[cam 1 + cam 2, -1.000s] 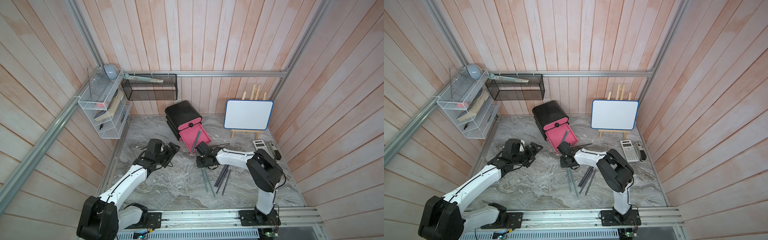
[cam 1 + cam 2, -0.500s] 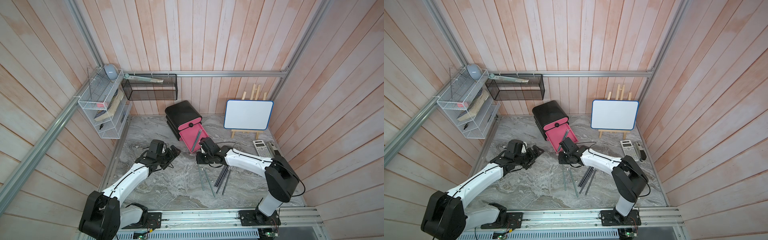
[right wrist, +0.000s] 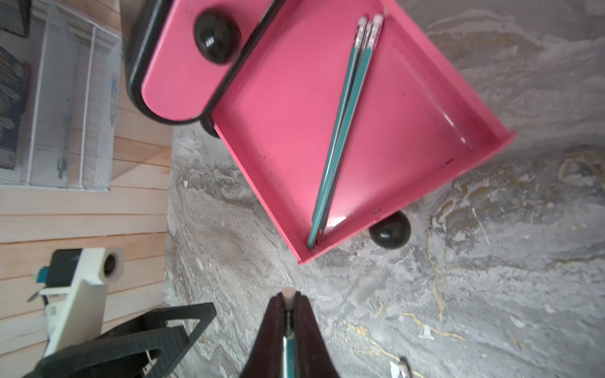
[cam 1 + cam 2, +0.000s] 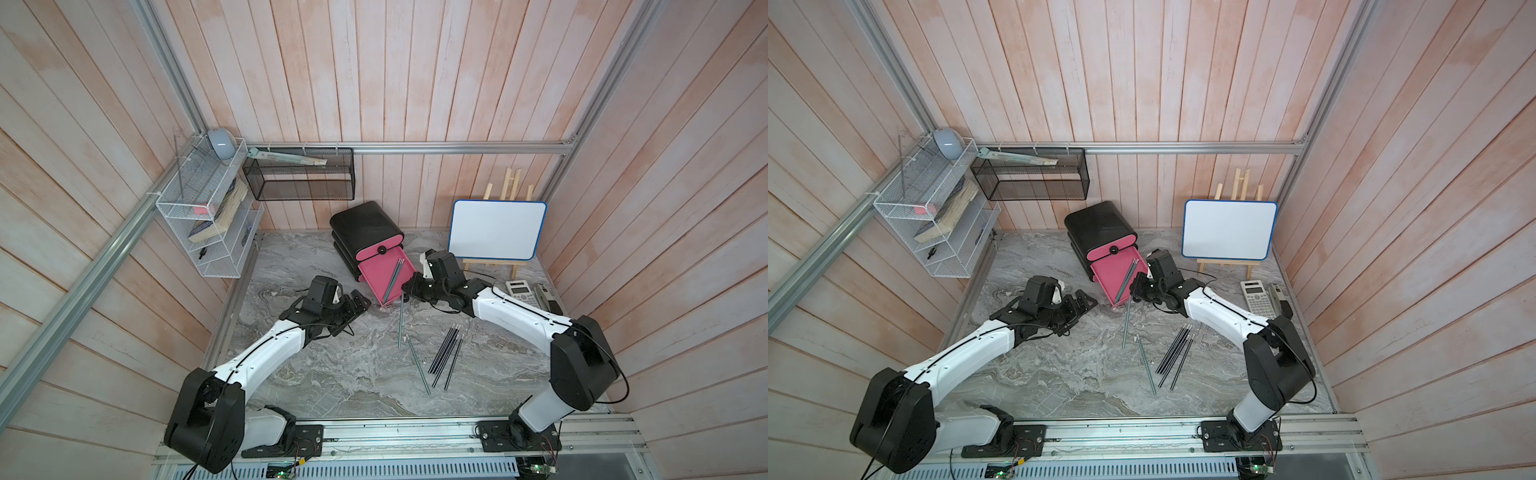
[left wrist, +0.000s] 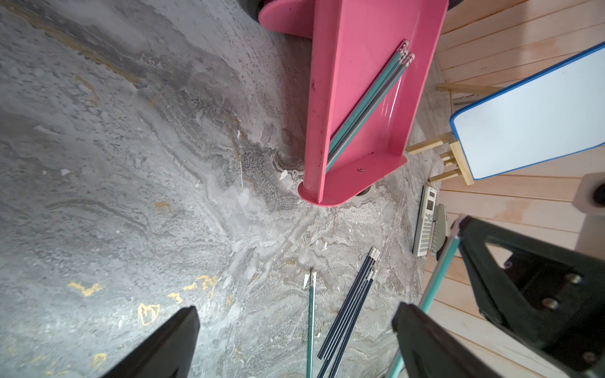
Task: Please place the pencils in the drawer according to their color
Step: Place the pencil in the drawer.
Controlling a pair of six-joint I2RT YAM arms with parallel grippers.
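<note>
One teal-green pencil is pinched at its eraser end by the closed right gripper, just beside the front corner of the open pink drawer of the black rounded cabinet, mid-frame in both top views. Three teal and grey pencils lie diagonally inside that drawer. Left of it, the left gripper stands wide open. Lower right of centre, one loose teal pencil and a small bundle of black pencils rest on the grey marbled tabletop; pale wooden planks wall the room.
</note>
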